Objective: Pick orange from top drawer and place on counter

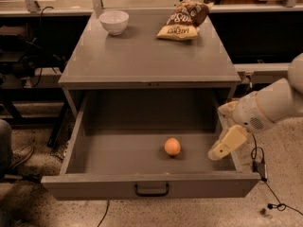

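The top drawer [151,187] of the grey cabinet is pulled all the way out. The orange [172,146] lies on the drawer floor, near the front and a little right of the middle.

The end effector [226,144] hangs over the right wall of the drawer. It is to the right of the orange and apart from it. It is wide open. The white arm [272,104] comes in from the right.

On the tabletop [142,60] a white bowl [114,21] stands at the far left. A bag of chips [182,21] lies at the far right.
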`<state>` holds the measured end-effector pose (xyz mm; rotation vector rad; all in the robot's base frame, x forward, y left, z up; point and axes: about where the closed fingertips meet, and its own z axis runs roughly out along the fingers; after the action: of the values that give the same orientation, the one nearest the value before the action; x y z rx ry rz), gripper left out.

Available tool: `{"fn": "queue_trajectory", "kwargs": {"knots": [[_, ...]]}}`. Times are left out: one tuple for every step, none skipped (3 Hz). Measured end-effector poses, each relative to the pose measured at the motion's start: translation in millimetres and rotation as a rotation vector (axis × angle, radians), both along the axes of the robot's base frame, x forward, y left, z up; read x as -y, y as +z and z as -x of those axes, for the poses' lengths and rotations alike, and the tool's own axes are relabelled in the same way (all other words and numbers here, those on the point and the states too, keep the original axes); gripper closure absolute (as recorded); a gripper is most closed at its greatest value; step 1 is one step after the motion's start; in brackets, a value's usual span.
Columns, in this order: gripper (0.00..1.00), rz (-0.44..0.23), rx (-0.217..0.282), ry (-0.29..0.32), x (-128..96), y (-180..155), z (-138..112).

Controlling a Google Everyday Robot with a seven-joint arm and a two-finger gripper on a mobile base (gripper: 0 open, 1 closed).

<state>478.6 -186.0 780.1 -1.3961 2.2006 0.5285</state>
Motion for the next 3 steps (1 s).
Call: {"fn": "queue_trajectory", "kwargs": {"knots": [[0.00, -0.058, 0.068, 0.022, -25.3, -30.3, -26.1], [0.00, -0.095, 0.126, 0.029, -47.0, -53.3, -48.9], [0.00, -0.113, 0.149, 0.052, -70.1, -75.4, -57.9]]}}
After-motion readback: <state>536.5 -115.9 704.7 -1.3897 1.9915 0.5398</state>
